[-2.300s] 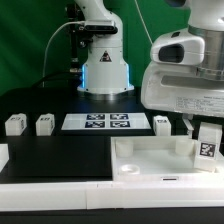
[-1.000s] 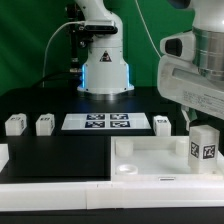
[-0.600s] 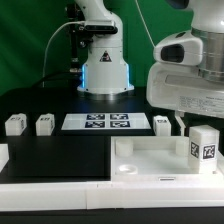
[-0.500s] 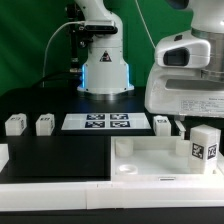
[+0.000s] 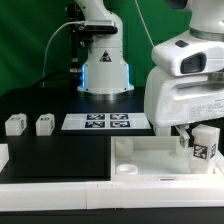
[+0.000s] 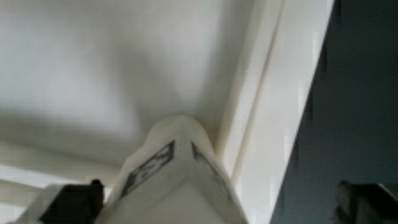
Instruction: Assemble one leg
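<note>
A white leg (image 5: 207,143) with a black-and-white tag stands slightly tilted in the corner of the big white tray-like piece (image 5: 140,152) on the exterior view's right. My gripper (image 5: 196,138) is low over that corner, with one dark finger (image 5: 184,139) beside the leg. In the wrist view the leg (image 6: 178,170) rises between the two dark fingertips (image 6: 71,204), which stand wide apart with gaps on both sides. My gripper (image 6: 219,205) is open around the leg. The tray's rim (image 6: 267,90) runs past the leg.
Two more small white legs (image 5: 14,124) (image 5: 44,124) stand on the black table at the exterior view's left. The marker board (image 5: 95,122) lies in the middle, in front of the robot base (image 5: 105,65). The gripper body hides the table behind the tray.
The gripper body has turned, now covering the small leg that stood behind the tray. The leg in the tray corner has tipped slightly.
</note>
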`<state>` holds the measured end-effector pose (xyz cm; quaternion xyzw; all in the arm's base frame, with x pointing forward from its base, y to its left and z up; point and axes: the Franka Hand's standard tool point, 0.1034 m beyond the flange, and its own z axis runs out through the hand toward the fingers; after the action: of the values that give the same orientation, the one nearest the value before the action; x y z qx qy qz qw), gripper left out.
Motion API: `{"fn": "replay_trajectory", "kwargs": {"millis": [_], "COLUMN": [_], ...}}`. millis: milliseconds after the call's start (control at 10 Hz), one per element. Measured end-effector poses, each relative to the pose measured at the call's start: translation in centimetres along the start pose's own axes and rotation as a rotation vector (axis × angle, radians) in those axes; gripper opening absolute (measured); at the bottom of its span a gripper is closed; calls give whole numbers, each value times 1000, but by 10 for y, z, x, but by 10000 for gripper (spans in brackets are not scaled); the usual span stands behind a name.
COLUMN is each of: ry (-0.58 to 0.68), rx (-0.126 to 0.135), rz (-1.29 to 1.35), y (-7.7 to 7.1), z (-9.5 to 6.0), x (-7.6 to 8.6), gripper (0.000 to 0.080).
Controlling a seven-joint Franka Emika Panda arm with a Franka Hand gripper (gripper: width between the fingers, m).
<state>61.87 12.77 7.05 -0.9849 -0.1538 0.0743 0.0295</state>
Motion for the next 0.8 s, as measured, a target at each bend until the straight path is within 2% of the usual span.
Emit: {"fn": "replay_trajectory", "kwargs": {"millis": [300, 600, 800], "ry": [-2, -4, -4], "rx": [-8, -12, -12], "rz": [-312, -335, -335], "y": [4, 6, 6], "z": [0, 0, 0], "x": [-1, -1, -1], "gripper": [649, 649, 385]}}
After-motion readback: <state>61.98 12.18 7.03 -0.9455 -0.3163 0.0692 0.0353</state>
